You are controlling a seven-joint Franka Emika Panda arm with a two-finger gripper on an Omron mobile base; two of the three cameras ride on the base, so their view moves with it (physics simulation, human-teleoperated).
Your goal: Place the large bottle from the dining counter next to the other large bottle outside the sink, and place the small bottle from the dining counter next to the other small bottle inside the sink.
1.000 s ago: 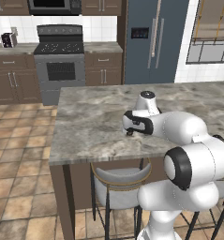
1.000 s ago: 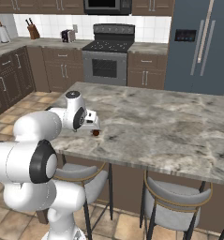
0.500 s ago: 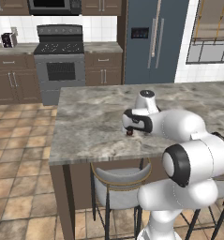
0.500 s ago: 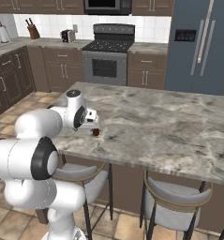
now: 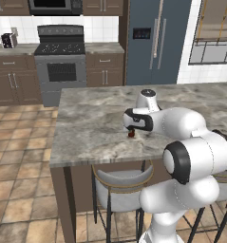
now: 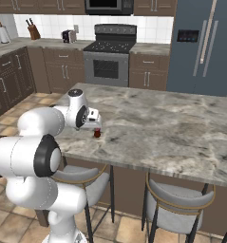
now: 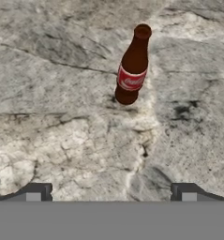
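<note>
left base view: i see the dining counter (image 5: pixel 91 128), grey marbled top on a dark base, running across the middle of the frame. my arm reaches out over it from the lower right, and the gripper (image 5: pixel 130 127) hangs low above the stone near the front part of the top. just under the hand a bit of the small bottle (image 5: pixel 131 134) peeks out, dark with red on it, standing on the stone; most of it is hidden by the hand from here. behind the counter are a range (image 5: pixel 61 64) and a tall grey fridge (image 5: pixel 155 42). a stool (image 5: pixel 119 182) sits tucked under the counter's front edge. right base view: same counter (image 6: pixel 172 128), arm now coming from the lower left. the gripper (image 6: pixel 93 124) sits over the left part of the top, and the small bottle (image 6: pixel 97 133) stands just beside and below it, upright on the stone. hand view: i look down on the small bottle (image 7: pixel 132 65), thin neck, red label, standing free on the marbled top, well ahead of my fingertips (image 7: pixel 36 192). the two tips sit far apart at the frame's bottom corners, so the claw is wide and holds nothing.
</note>
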